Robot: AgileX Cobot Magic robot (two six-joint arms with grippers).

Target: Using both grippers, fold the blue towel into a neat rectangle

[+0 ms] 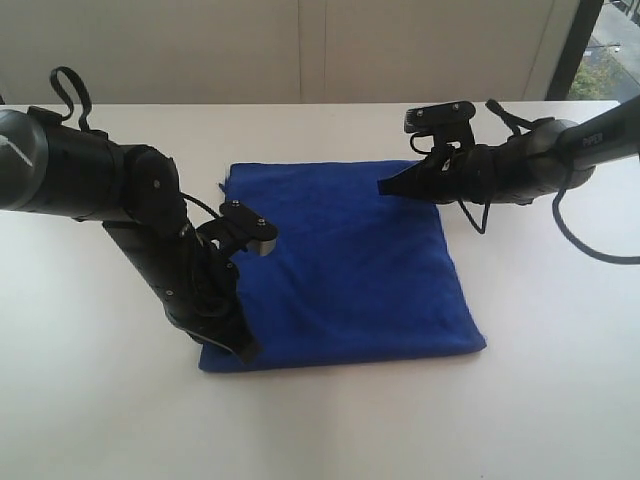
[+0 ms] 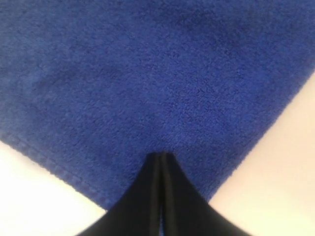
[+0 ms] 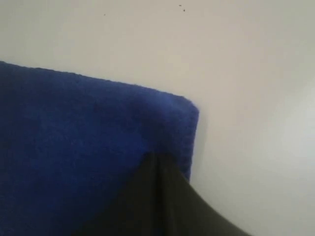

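Left gripper (image 1: pixel 243 350), jaws together, bears on the near-left corner of the blue towel (image 1: pixel 350 260); right gripper (image 1: pixel 385 187), also closed, on its far-right corner. The towel lies flat mid-way across the tabletop (image 1: pixel 320 430). Opposite corners are apparently taken for folding; a pinch on the cloth is unconfirmed.

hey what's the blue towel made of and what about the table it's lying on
The blue towel looks like soft microfibre or terry cloth: matte, with a fuzzy nap and a stitched hem. The table is smooth and white with a faint sheen, probably laminate.
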